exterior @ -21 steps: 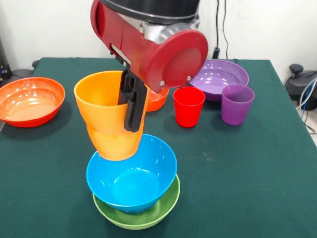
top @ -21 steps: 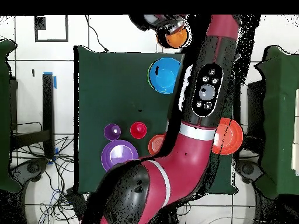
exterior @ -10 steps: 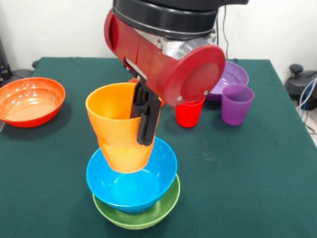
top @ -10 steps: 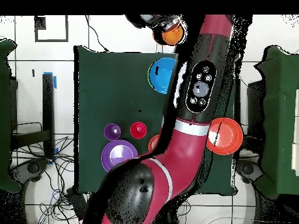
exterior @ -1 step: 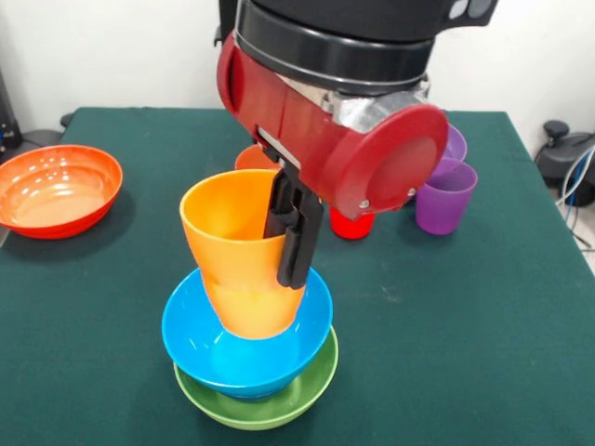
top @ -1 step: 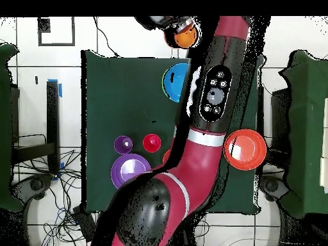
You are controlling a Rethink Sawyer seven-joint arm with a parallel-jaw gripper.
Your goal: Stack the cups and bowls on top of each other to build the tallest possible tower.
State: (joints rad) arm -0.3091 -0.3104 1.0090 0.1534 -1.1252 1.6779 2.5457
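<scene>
A waisted orange cup [exterior @ -1 step: 240, 253] hangs slightly tilted, its base in the air, well above the level of the light blue bowl [exterior @ -1 step: 232, 351]. That bowl is nested in the lime green bowl [exterior @ -1 step: 265, 405] near the table's front edge. My gripper [exterior @ -1 step: 286, 268] is shut on the orange cup's rim wall, with one black finger [exterior @ -1 step: 297, 232] outside it. A red cup [exterior @ -1 step: 350, 224] shows partly behind the arm, beside a purple cup [exterior @ -1 step: 444, 197]. In the overhead view the orange cup [top @ -1 step: 184, 37] lies beyond the blue bowl [top @ -1 step: 173, 82].
A wide orange-red bowl [exterior @ -1 step: 56, 188] sits at the left edge. A purple bowl [exterior @ -1 step: 454, 143] and a small orange bowl [exterior @ -1 step: 251, 156] peek from behind the arm. The overhead view shows the purple bowl [top @ -1 step: 130, 170], purple cup [top @ -1 step: 123, 144], red cup [top @ -1 step: 152, 142] and orange-red bowl [top @ -1 step: 247, 148].
The arm has carried the orange cup rightward and downward in the front view. Its base is still in the air, above the blue bowl's level.
</scene>
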